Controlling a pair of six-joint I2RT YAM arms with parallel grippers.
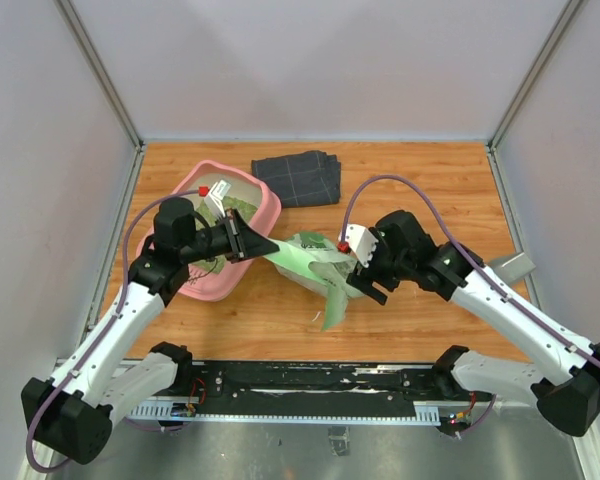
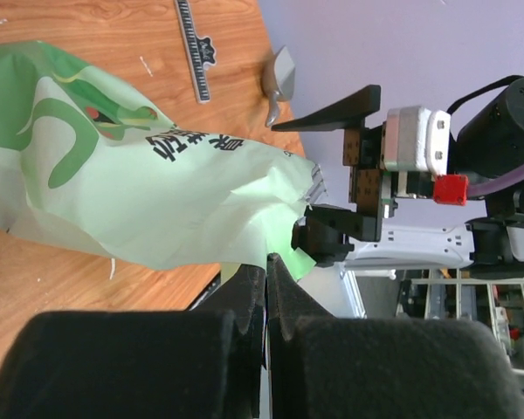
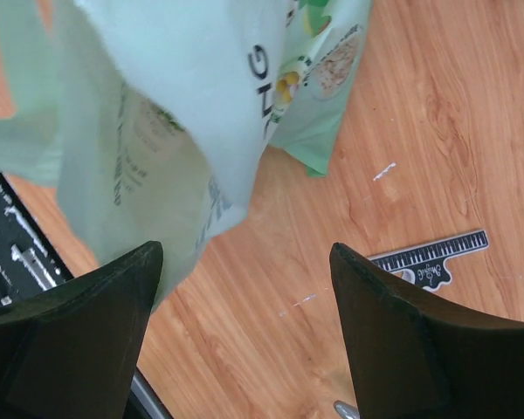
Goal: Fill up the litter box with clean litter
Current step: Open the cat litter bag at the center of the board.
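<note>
The pink litter box point(image 1: 267, 205) stands at the back left, and my left arm hides part of it. No loose litter shows clearly; a greenish patch inside the box cannot be told apart. A green-and-white printed bag point(image 1: 310, 258) hangs between the arms above the table. My left gripper point(image 1: 268, 246) is shut on one edge of the bag point(image 2: 113, 175), its jaws pinched together in the left wrist view point(image 2: 266, 266). My right gripper point(image 1: 366, 281) is open at the bag's other end, with the bag point(image 3: 175, 113) beside its left finger. It holds nothing point(image 3: 244, 253).
A dark grey folded cloth point(image 1: 298, 178) lies at the back centre. A grey metal scoop point(image 1: 510, 268) lies at the right edge and also shows in the left wrist view point(image 2: 279, 83). A small black ruler point(image 3: 432, 260) lies on the wood near the scoop. Enclosure walls stand on three sides.
</note>
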